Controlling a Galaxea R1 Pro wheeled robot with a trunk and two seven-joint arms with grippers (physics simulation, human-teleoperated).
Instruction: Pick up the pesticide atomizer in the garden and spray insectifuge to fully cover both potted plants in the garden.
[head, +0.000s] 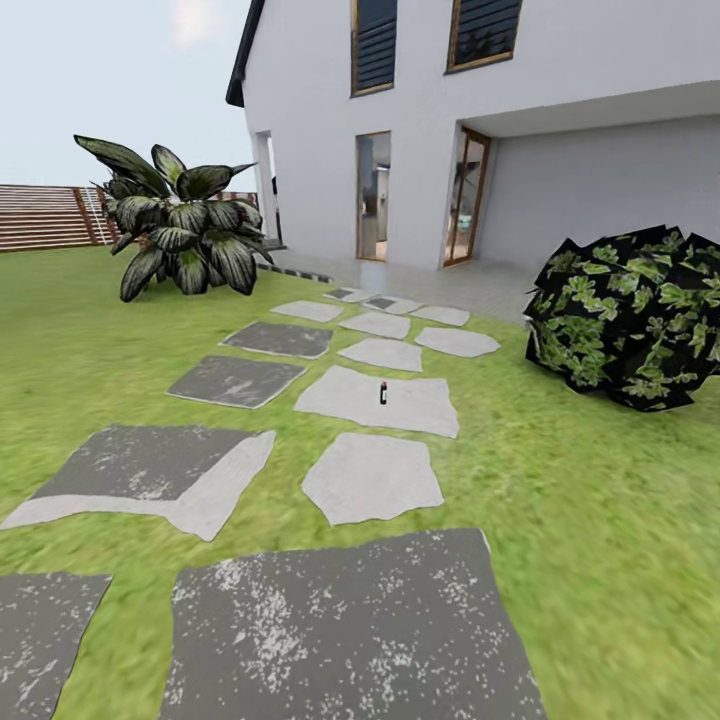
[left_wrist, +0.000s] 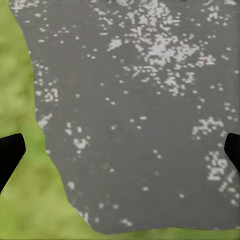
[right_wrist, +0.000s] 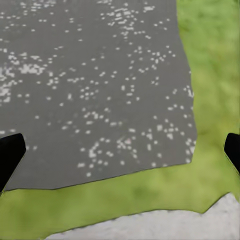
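While lawn (head: 600, 520) stretches toward house (head: 560, 120), pesticide atomizer (head: 383, 393) stands upright on pale stepping stone (head: 380, 402), mid-path. Left wrist: left gripper (left_wrist: 120, 152) spread wide, empty, over dark slab (left_wrist: 140, 115). Right wrist: right gripper (right_wrist: 120, 152) likewise wide, empty, above dark slab edge (right_wrist: 95, 90).

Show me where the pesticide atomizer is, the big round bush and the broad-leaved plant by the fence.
pesticide atomizer (head: 383, 393), head view, middle of the bottle.
round bush (head: 630, 315), head view, centre of its foliage.
broad-leaved plant (head: 185, 235), head view, central leaves.
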